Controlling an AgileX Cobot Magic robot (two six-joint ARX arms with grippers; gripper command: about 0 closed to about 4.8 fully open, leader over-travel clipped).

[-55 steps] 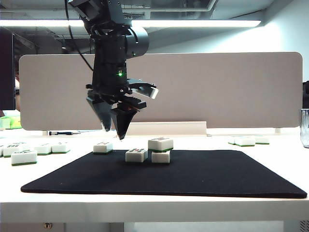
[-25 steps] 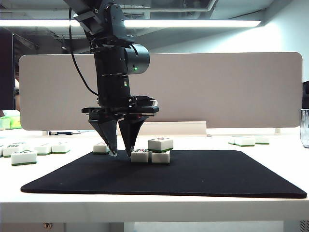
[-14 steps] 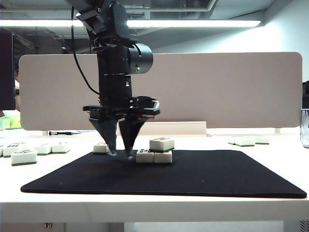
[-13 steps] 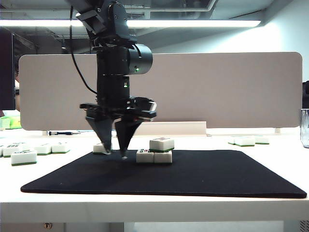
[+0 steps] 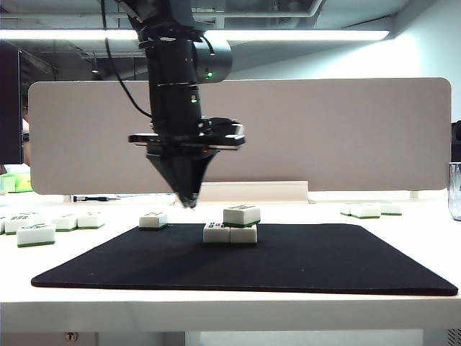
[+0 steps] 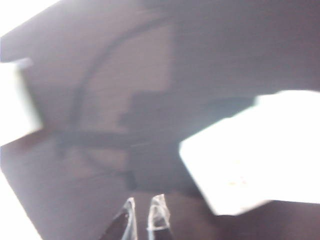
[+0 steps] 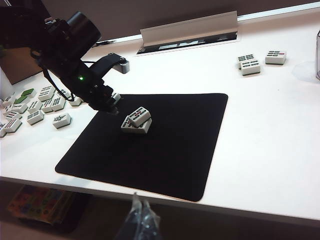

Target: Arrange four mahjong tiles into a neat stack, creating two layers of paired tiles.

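Your left pincer hangs clenched and empty above the black rectangular mat, left of centre in the exterior view. Just right of it sits the partial stack: two small white green-based mahjong tiles side by side, one on top. Your right pincer looks clenched, near the desk edge.
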